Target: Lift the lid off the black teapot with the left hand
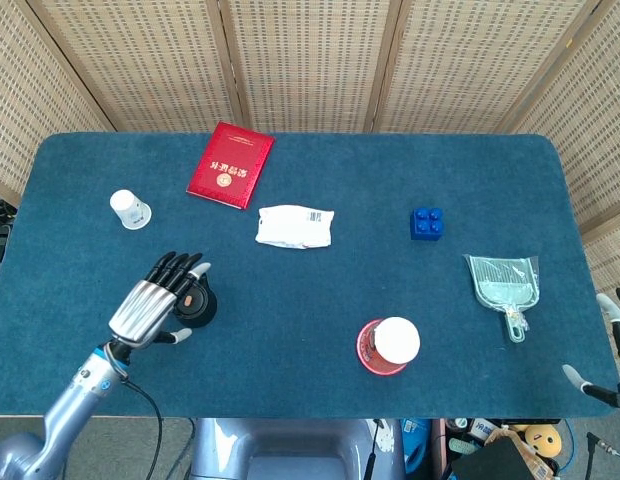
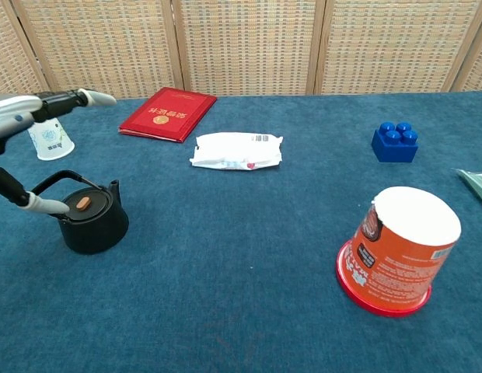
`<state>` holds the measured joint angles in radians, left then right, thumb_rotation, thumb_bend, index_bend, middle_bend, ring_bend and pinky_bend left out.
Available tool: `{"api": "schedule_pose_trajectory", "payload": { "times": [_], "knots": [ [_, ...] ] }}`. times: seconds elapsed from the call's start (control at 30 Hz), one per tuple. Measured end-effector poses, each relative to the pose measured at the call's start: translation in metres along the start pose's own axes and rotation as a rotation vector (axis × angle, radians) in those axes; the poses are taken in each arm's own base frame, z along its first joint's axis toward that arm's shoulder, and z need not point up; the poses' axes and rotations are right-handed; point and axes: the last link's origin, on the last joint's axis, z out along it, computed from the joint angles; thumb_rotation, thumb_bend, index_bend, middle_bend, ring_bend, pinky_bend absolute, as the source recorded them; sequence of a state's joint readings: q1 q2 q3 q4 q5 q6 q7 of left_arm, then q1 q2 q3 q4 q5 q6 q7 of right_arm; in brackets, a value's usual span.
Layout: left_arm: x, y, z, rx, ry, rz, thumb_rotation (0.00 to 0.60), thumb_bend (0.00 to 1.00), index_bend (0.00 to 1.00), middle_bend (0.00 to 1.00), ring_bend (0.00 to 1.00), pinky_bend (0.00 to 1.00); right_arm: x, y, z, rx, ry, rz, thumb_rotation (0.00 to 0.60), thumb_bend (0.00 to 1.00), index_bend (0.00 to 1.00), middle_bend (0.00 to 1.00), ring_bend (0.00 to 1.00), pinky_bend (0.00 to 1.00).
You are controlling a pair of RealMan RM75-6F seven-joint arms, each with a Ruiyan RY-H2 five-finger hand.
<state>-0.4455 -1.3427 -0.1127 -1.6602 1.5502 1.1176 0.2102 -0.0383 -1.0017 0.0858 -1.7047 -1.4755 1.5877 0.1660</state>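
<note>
The black teapot [image 1: 202, 306] stands at the table's front left, its lid [image 2: 85, 204] with an orange knob [image 2: 83, 203] seated on it and its handle [image 2: 47, 183] tipped to the left. My left hand [image 1: 153, 303] hovers over the pot's left side with fingers spread and holds nothing. In the chest view the left hand [image 2: 23, 109] has its fingers stretched above the pot and its thumb tip just left of the knob; I cannot tell if it touches the lid. My right hand [image 1: 618, 345] sits at the front right edge, fingers apart and empty.
A white paper cup [image 1: 131, 209] lies behind the teapot and a red booklet [image 1: 230, 164] further back. A white packet [image 1: 295, 226] is mid-table, a blue brick [image 1: 426, 222] and a pale green dustpan [image 1: 504, 284] to the right, an upturned orange tub [image 1: 389, 345] in front.
</note>
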Motion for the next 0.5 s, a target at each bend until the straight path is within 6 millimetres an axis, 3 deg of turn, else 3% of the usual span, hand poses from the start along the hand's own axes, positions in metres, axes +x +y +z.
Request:
{"api": "schedule_pose_trajectory", "payload": {
  "times": [0.5],
  "knots": [
    [-0.044, -0.005, 0.027, 0.060, -0.055, -0.021, 0.600, 0.11, 0.00, 0.00, 0.00, 0.00, -0.001, 0.006, 0.004, -0.021, -0.013, 0.002, 0.600, 0.00, 0.00, 0.00, 0.00, 0.00]
  ]
}}
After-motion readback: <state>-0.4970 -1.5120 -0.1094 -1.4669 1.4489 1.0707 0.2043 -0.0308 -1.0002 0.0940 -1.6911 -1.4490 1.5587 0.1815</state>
